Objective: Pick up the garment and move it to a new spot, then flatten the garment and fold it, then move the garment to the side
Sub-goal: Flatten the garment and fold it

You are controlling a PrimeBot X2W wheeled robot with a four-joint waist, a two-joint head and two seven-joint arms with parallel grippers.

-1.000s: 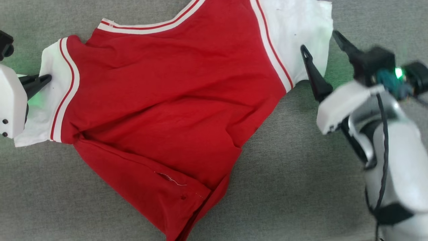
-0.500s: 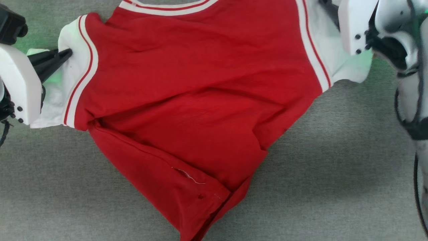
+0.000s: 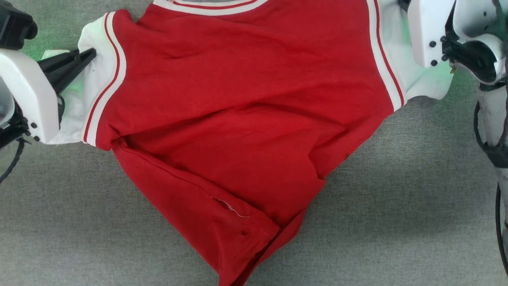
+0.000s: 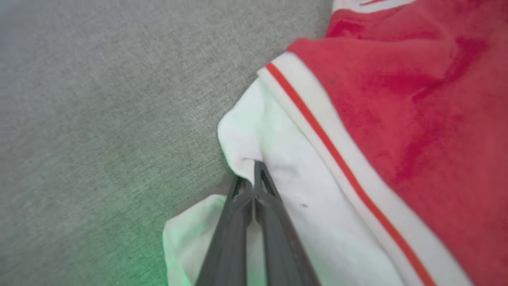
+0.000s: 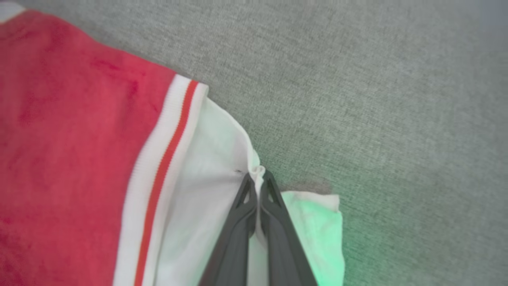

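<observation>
Two arms (image 3: 27, 95) (image 3: 430, 35) wide apart, left and right jaws tight on white sleeves (image 3: 77, 107) (image 3: 424, 83) of the garment (image 3: 238, 119).

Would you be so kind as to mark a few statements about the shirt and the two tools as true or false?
1. The left tool is shut on a white sleeve of the shirt. True.
2. The right tool is open and clear of the shirt. False: it is shut on the other white sleeve.
3. The surface under the shirt is grey fabric. True.
4. The shirt is folded into a neat rectangle. False: it is spread out between the tools, wrinkled, with its lower part bunched to a point.
</observation>
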